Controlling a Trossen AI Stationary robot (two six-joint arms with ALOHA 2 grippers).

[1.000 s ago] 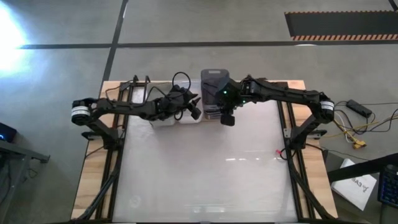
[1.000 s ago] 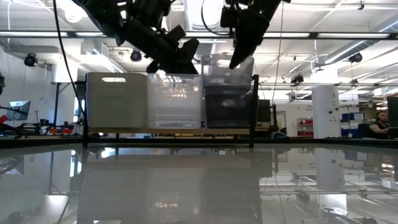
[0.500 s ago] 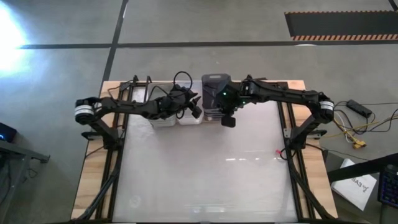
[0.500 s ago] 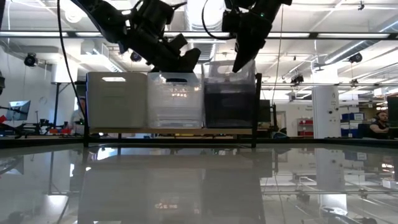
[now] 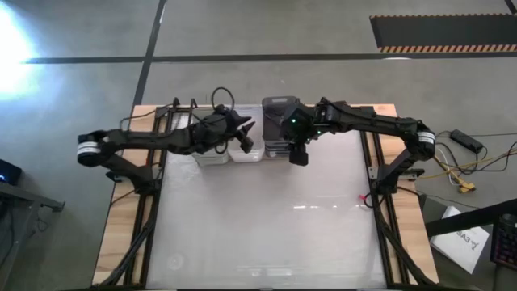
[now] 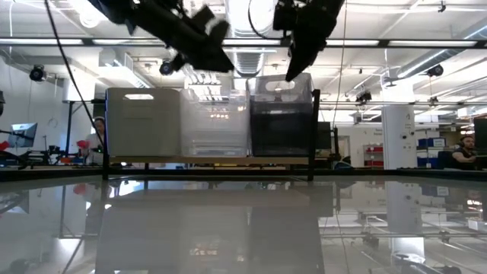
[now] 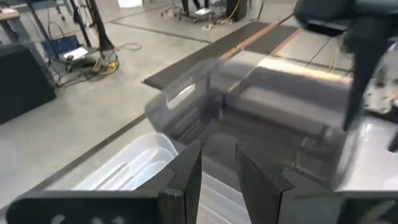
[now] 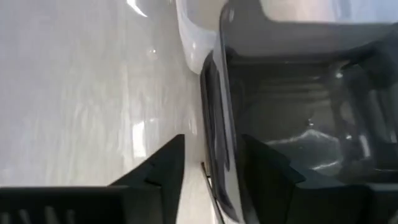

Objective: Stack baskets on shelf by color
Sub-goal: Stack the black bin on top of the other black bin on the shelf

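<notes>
The shelf (image 6: 205,160) stands at the table's far edge and bears three stacks of baskets, each resting by its bottom on the plank. They are whitish grey (image 6: 143,122) at the left, clear (image 6: 214,122) in the middle and dark grey (image 6: 281,118) at the right. My right gripper (image 6: 298,61) is open over the dark grey stack (image 5: 279,120), one finger on either side of its near rim (image 8: 214,130). My left gripper (image 6: 205,34) is open and empty, high above the clear stack (image 7: 134,165). My right gripper comes from above, slanting down from the right. Its fingers (image 8: 163,168) stand on either side of the top dark grey basket's near rim (image 8: 211,93). I cannot tell whether they touch it. The basket sits level, nested in its stack.
Black wire uprights (image 6: 310,129) close off the shelf's ends. The white tabletop (image 5: 266,218) lies open on the near side of the shelf. The two arms' wrists are close together over the middle of the shelf (image 5: 262,133).
The top dark grey basket, tilted and raised a second ago, has dropped level into its stack under my right gripper. My left gripper has risen from the clear stack and drawn back toward the table's left and far edges.
</notes>
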